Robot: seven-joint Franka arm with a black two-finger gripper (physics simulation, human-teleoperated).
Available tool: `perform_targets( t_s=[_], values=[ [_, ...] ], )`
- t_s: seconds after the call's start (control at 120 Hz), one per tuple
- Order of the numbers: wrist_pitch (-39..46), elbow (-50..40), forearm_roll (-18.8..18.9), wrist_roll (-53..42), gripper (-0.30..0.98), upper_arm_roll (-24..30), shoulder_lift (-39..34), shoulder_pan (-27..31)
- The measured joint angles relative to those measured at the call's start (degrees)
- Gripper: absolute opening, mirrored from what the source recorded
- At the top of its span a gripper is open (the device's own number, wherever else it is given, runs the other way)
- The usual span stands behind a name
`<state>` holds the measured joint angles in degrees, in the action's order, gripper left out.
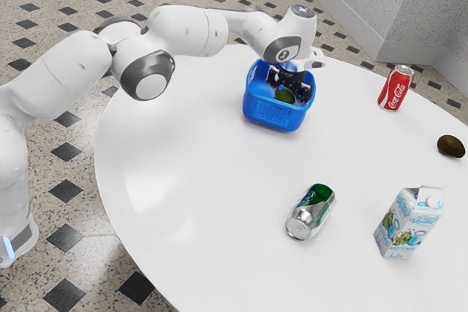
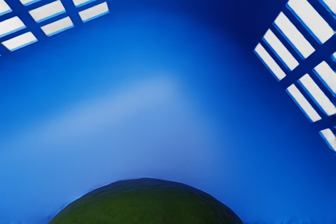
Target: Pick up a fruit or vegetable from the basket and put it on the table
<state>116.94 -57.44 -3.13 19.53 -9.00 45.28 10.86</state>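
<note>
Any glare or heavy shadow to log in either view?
Exterior view: bright glare patches on the white table toward the exterior view's left, plus shine on the green can's silver end. Wrist view: a soft pale sheen on the basket, falling to deep navy shadow in one corner; the green fruit looks dim.

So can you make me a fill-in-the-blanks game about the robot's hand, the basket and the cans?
1. The hand reaches down into a basket that is coloured ____.
2. The rounded fruit or vegetable inside the basket is coloured ____.
3. The upright can is mostly coloured ____.
4. The other can is not upright: it lies on its ____.

Missing words: blue; green; red; side.
</note>
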Motion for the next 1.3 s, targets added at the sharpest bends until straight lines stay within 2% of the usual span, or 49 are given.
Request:
perform_targets(
  t_s=[0.1, 0.175, 0.483, 0.817, 1.075, 1.3],
  values=[
    [0.06, -0.12, -0.32, -0.15, 0.42, -0.14, 0.02, -0.02],
    [0.07, -0.2, 0.08, 0.02, 0.35, -0.33, 0.01, -0.03],
    [-0.31, -0.11, -0.2, 0.1, 0.36, -0.47, -0.42, -0.05],
    [-7.52, 0.09, -0.07, 0.05, 0.34, -0.81, -3.69, -0.05],
    [-15.7, 0.18, 0.85, 0.01, 0.33, -0.8, -9.91, -0.05],
    [-29.6, -0.59, 0.46, -0.01, 0.34, -0.3, -17.97, -0.16]
  ],
)
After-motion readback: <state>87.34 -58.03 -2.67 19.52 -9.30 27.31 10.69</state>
